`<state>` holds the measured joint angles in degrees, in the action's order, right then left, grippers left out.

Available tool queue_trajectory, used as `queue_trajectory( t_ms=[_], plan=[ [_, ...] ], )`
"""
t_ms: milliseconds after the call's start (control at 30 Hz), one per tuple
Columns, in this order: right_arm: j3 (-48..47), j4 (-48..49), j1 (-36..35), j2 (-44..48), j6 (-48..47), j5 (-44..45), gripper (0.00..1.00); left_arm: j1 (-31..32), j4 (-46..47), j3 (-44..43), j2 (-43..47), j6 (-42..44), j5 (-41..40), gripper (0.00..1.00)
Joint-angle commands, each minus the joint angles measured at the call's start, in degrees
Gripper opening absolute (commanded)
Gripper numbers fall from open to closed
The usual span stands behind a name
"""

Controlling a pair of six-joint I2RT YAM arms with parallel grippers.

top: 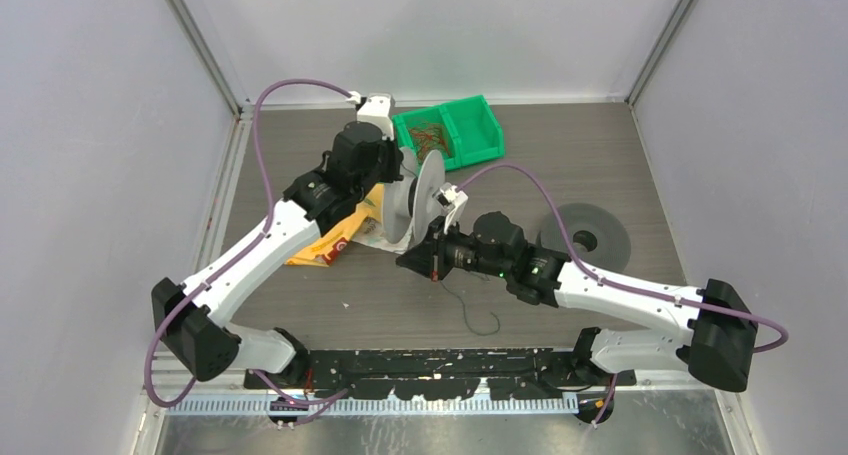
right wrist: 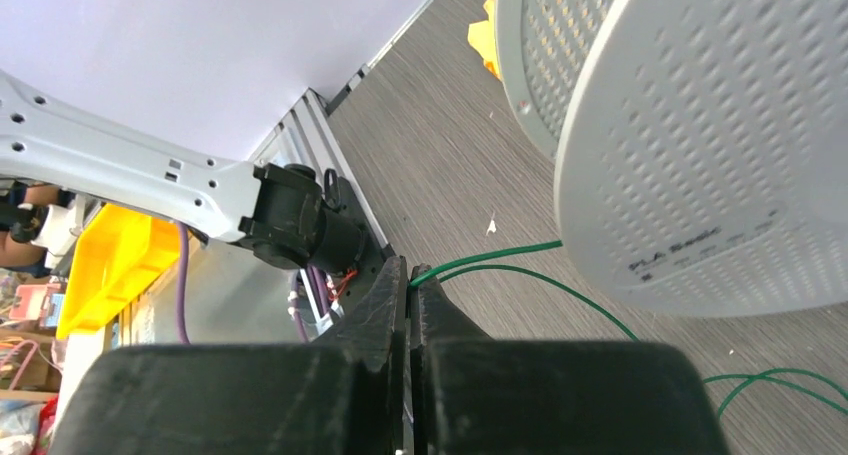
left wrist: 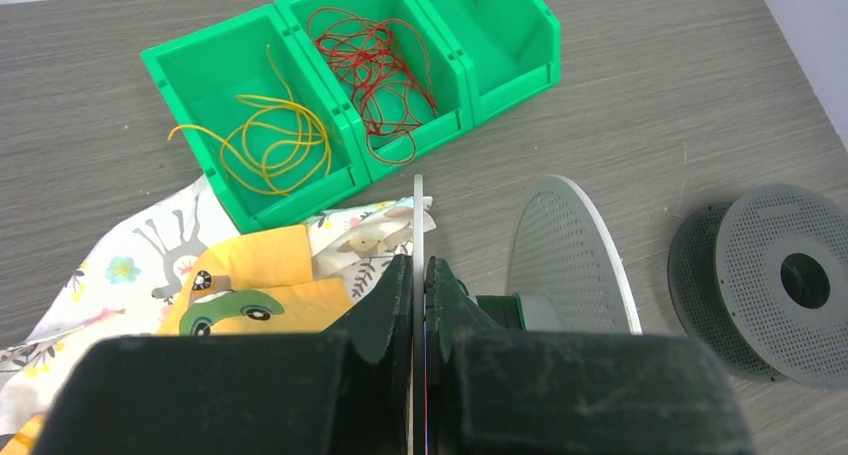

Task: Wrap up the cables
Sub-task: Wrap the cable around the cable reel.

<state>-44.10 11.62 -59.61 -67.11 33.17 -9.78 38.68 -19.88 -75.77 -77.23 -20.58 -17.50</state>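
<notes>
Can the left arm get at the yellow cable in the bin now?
Probably not: the left gripper is shut on the rim of the spool, though the yellow cable lies uncovered in the green bin.

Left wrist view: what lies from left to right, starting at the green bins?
Green plastic bin holding yellow cables, middle green bin holding red cables, empty green bin, pale perforated spool, dark grey flat spool.

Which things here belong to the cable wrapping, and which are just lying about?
Job: green cable pinched in the right hand; pale spool clamped by the left hand; yellow cables and red cables in the green bins.
Lying about: patterned cloth; dark grey spool flat on the table.
</notes>
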Motion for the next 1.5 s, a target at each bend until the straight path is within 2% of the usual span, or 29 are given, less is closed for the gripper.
queue_trajectory(
  t_ms=[0,67,133,167,267,300,367,467,533,667,767,833,933,1167,1367,1467],
  plan=[
    [-4.31,3.45,0.05,2.39,-0.78,1.60,0.01,-0.27,7.72,1.62,4.21,1.14,2.15,0.00],
    [-3.85,2.95,0.52,3.00,-1.52,3.66,0.01,-0.27,10.05,3.86,5.64,1.58,3.34,0.00],
    [-3.15,2.01,1.12,3.24,-2.04,4.54,0.07,-0.26,11.16,4.87,7.04,1.61,3.92,0.00],
    [-2.72,1.34,1.39,3.37,-2.16,4.91,0.13,-0.27,11.25,4.77,7.62,1.59,4.19,0.00],
    [-2.36,-0.78,1.68,3.69,-3.02,3.10,0.48,-0.22,9.89,1.62,9.31,1.95,5.09,0.00],
    [-2.93,-2.33,1.77,3.81,-3.97,1.76,0.54,-0.22,9.34,0.39,9.74,2.36,5.06,0.00],
    [-4.57,-6.76,1.75,4.67,-6.22,-0.50,0.59,-0.26,8.05,-2.16,10.38,3.44,4.16,0.00],
    [-4.92,-13.63,1.78,8.07,-9.95,1.01,0.61,-0.27,6.32,-5.36,11.13,5.15,3.37,0.00],
    [-2.43,-14.83,1.78,12.09,-12.31,4.21,0.61,-0.22,6.09,-6.31,11.82,5.69,3.08,0.00],
    [8.12,-8.24,1.78,20.13,-16.12,13.87,0.67,-0.27,5.59,-8.28,12.88,5.74,3.64,0.00],
    [15.22,-2.56,1.76,19.56,-16.80,18.45,0.69,-0.25,4.56,-10.83,12.92,5.73,4.41,0.00],
    [17.11,1.83,1.68,16.36,-16.67,19.66,0.69,-0.25,3.78,-12.47,12.80,5.72,5.04,0.00],
    [19.68,13.67,1.69,9.71,-17.14,20.84,0.69,-0.27,3.06,-14.36,12.72,5.68,5.66,0.00],
    [18.70,38.25,1.76,-12.40,-17.35,30.91,0.71,-0.22,2.57,-15.01,12.98,5.32,6.06,0.00],
    [14.83,47.67,2.13,-26.50,-15.17,35.60,0.69,-0.27,2.51,-14.54,13.25,4.95,6.70,0.00],
    [14.16,51.27,2.25,-29.97,-14.93,37.76,0.62,-0.26,2.50,-14.33,13.50,4.85,6.86,0.00]
  ],
)
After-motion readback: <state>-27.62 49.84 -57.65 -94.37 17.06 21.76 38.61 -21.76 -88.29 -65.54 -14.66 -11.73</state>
